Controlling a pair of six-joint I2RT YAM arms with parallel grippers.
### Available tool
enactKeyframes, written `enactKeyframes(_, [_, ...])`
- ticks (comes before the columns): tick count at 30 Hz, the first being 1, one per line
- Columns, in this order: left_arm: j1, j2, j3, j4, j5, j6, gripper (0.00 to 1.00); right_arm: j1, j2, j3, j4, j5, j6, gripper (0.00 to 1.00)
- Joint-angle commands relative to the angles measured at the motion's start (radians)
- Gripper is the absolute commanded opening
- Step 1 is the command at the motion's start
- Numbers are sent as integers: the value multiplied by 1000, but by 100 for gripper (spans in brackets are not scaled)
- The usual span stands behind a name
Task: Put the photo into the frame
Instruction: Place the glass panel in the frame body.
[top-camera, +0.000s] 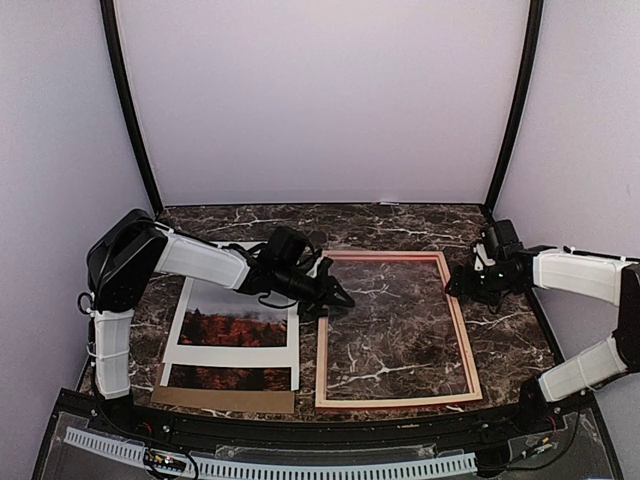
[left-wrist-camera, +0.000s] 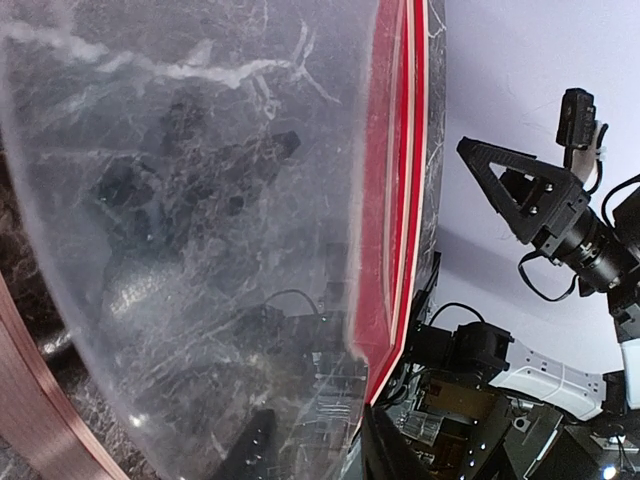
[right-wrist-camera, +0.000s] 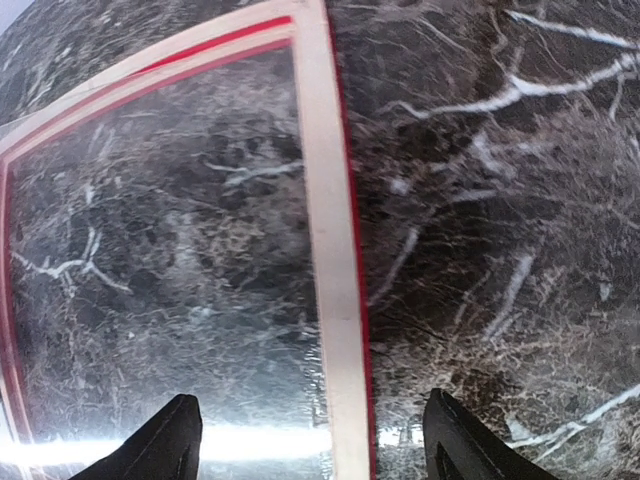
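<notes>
- The frame (top-camera: 400, 401) lies on the counter (top-camera: 510, 340), the photo (top-camera: 235, 328) beside it.
- Left claw (top-camera: 340, 298) at its left rail: cannot tell its grip.
- Right claw (right-wrist-camera: 310, 445) spread above the right rail.

A white mat (top-camera: 232, 355) lies at the left of the dark marble tabletop (top-camera: 400, 225). A brown cardboard backing board (top-camera: 225, 400) shows along its near edge.

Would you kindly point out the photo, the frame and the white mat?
the photo (top-camera: 233, 322): top external view, its red-orange trees.
the frame (top-camera: 400, 401): top external view, its near rail.
the white mat (top-camera: 235, 355): top external view, its white band.
</notes>
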Motion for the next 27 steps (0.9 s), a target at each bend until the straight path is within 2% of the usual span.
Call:
enactKeyframes(1, [-8, -13, 20, 25, 8, 8, 27, -32, 19, -54, 17, 4, -16, 73])
enactKeyframes(7, [-8, -13, 15, 40, 11, -1, 17, -33, 38, -94, 58, -51, -17, 59])
enactKeyframes(15, [-8, -26, 9, 122, 41, -57, 0, -32, 48, -120, 81, -81, -18, 49])
enactKeyframes(21, [-8, -44, -6, 229, 80, -147, 0, -35, 41, -119, 93, -121, -14, 48])
enactKeyframes(27, [-8, -69, 8, 238, 86, -158, 0, -46, 36, -119, 93, -143, -16, 48])
